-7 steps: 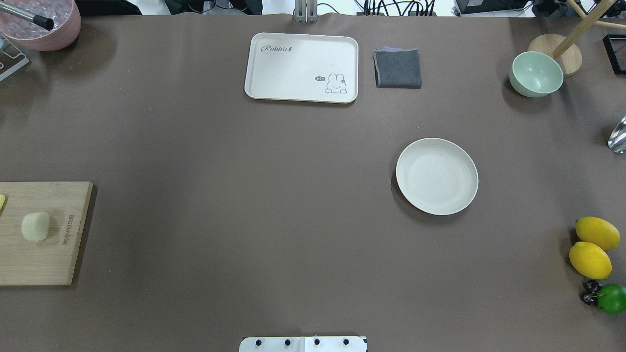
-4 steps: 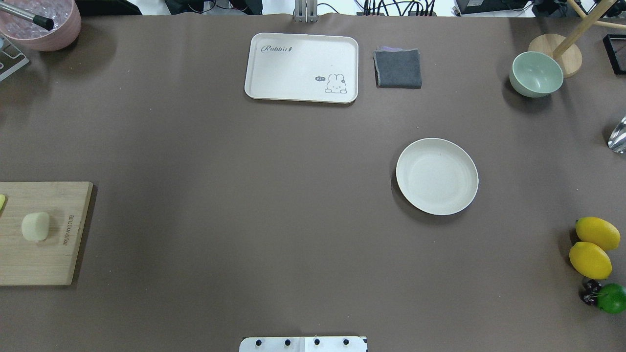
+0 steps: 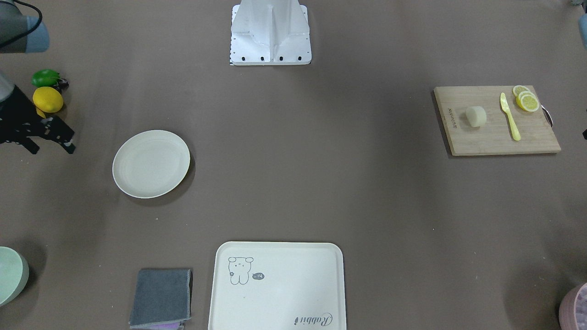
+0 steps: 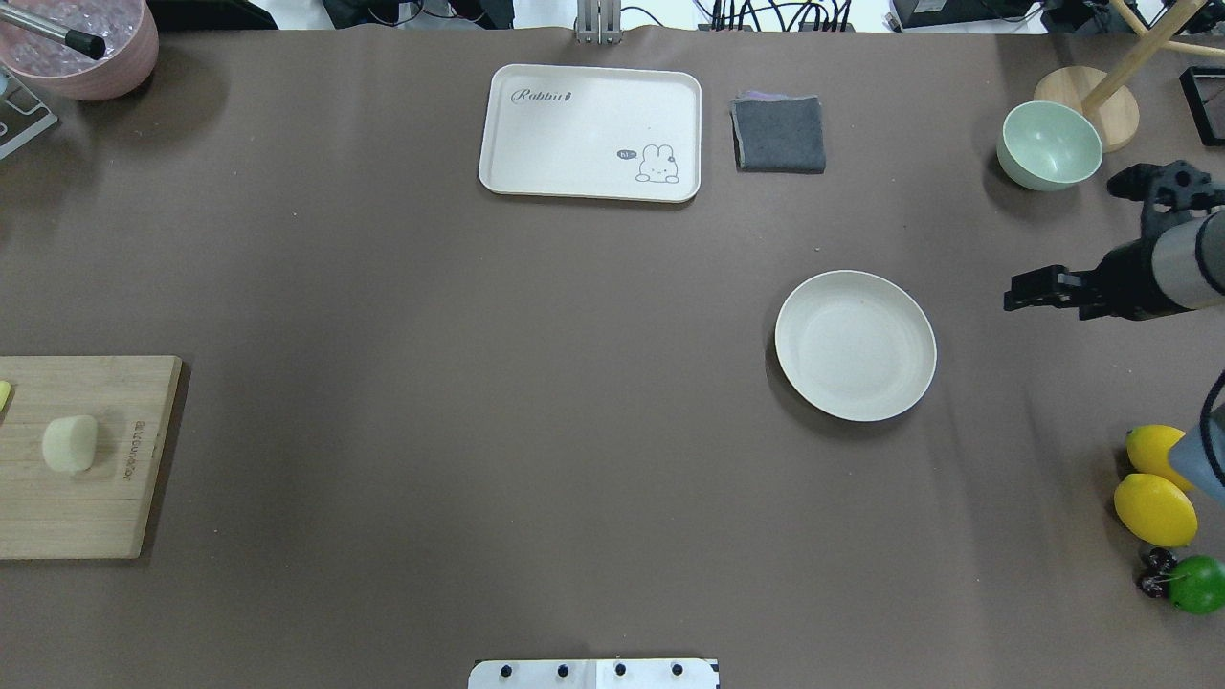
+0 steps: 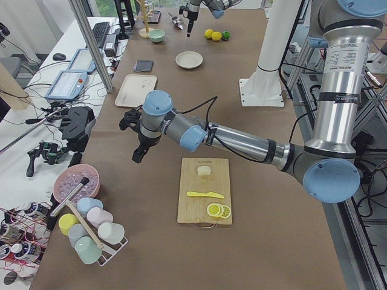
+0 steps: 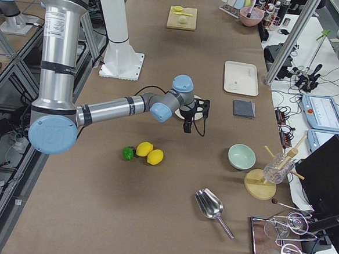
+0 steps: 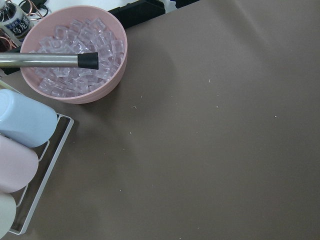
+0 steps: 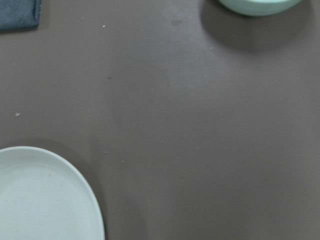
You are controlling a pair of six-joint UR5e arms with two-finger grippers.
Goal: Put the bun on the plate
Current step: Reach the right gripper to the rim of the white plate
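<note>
Could squash or drop the soft-looking bun [image 4: 69,443], lying on the cutting board [image 4: 105,522] at the surface's left edge, over the long carry to the plate [image 4: 855,344], with right fingers [image 3: 68,145] spread near the plate and left fingers [image 5: 139,154] impossible to read.

Table [image 4: 478,383]: plate [image 4: 855,344], tray [image 4: 590,132], board [image 4: 86,507], cloth [image 4: 779,134], lemons [image 4: 1155,509], perhaps cherries [image 4: 1156,572].

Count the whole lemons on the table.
2. The farther lemon and the nearer lemon lie side by side at the robot's far right, beside the green fruit. None look hidden.
</note>
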